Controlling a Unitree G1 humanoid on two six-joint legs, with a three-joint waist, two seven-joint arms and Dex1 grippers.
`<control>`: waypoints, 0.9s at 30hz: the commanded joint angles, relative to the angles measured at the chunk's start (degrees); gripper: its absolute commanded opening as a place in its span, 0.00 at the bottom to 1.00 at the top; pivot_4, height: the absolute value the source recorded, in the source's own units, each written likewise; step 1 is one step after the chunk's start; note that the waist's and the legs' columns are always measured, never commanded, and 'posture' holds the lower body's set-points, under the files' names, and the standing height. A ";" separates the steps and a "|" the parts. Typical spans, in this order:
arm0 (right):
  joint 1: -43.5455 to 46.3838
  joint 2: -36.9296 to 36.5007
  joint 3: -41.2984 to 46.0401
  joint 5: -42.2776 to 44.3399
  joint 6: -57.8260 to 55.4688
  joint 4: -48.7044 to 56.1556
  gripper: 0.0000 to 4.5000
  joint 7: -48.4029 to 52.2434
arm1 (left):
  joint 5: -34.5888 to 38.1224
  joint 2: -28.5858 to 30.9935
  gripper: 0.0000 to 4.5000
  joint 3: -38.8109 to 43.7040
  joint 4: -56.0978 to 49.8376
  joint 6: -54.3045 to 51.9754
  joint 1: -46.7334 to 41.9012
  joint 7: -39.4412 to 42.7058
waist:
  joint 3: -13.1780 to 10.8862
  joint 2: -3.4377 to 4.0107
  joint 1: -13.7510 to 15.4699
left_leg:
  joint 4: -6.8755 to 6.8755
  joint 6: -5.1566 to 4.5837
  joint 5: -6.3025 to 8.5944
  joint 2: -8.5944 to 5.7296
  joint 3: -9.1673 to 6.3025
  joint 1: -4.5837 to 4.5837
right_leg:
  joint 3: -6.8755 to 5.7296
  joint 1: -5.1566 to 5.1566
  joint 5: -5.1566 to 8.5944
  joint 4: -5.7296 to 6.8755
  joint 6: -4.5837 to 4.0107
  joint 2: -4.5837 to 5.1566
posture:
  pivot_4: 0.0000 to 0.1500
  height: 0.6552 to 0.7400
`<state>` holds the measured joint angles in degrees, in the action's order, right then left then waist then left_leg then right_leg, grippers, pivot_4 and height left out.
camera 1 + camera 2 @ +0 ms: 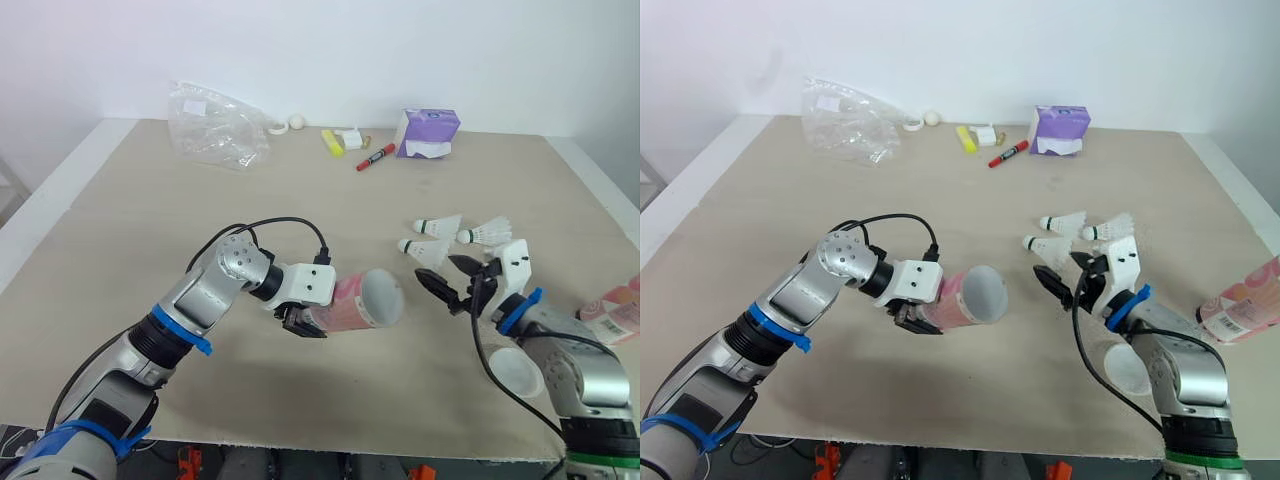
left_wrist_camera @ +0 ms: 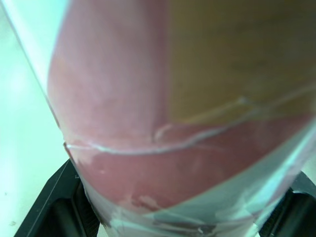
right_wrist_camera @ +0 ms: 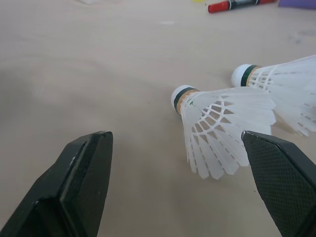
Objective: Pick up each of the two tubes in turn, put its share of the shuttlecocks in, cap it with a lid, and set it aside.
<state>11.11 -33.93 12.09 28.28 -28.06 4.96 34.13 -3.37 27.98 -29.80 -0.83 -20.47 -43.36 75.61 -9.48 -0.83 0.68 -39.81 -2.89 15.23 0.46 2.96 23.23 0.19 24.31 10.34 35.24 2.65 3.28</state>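
My left gripper (image 1: pixel 305 320) is shut on a pink tube (image 1: pixel 365 300), held roughly level just above the table, its round end facing right. In the left wrist view the tube (image 2: pixel 173 123) sits between the black fingers (image 2: pixel 54 207). My right gripper (image 1: pixel 452 283) is open and low over the table, a little right of the tube's end. Three white shuttlecocks lie just beyond it: the nearest (image 1: pixel 425 250) (image 3: pixel 222 128), and two more (image 1: pixel 437 225) (image 1: pixel 485 232). A white lid (image 1: pixel 517 372) lies beside my right forearm. A second pink tube (image 1: pixel 1240 310) lies at the right edge.
At the back of the table (image 1: pixel 120 230) lie a crumpled plastic bag (image 1: pixel 215 125), a purple box (image 1: pixel 428 133), a red marker (image 1: pixel 375 158), a yellow item (image 1: pixel 332 142) and a small white ball (image 1: pixel 296 122).
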 commanded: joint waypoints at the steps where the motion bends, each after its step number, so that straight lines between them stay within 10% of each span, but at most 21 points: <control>1: 2.45 0.89 0.21 0.46 -1.31 0.04 1.00 -0.58 | 0.10 -0.21 0.79 -1.39 -1.66 -0.50 0.79 0.22 | 0.00 0.00 0.00 | 0.00 0.00 0.00 0.00 0.00 0.00 | 0.00 0.00 0.00 0.00 0.01 0.00 | 1.00 1.00; 9: 7.57 3.92 -0.79 -0.61 -4.93 -4.68 1.00 -3.10 | -0.12 -0.39 0.79 -1.44 -1.62 -0.66 0.92 -0.41 | 0.01 0.02 -0.06 | 0.00 0.00 0.00 0.01 0.00 -0.01 | 0.00 0.00 -0.01 0.00 0.02 -0.01 | 1.00 1.00; 19: 10.41 5.02 -0.67 -2.72 -4.40 -7.29 0.04 -4.00 | -0.36 -1.03 0.75 -1.62 -0.92 -0.45 1.10 -1.18 | 0.01 0.03 -0.04 | 0.00 -0.04 0.01 -0.03 0.01 0.00 | 0.02 0.00 -0.04 0.00 0.02 0.02 | 1.00 1.00; 27: 3.55 -4.41 1.61 -5.71 4.63 8.42 0.02 3.39 | -0.24 -0.96 0.75 -1.64 -0.33 -0.45 1.63 -1.19 | 0.04 0.18 0.08 | 0.02 -0.10 0.04 -0.20 -0.07 0.07 | 0.04 0.01 -0.03 0.00 0.17 0.13 | 1.00 1.00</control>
<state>14.69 -36.29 10.78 22.94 -27.46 7.01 34.88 -3.28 27.51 -29.63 -1.32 -21.05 -42.60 74.65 -9.44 -0.65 0.76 -39.80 -3.05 15.31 0.23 2.91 23.28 0.28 24.31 10.27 35.25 2.91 3.42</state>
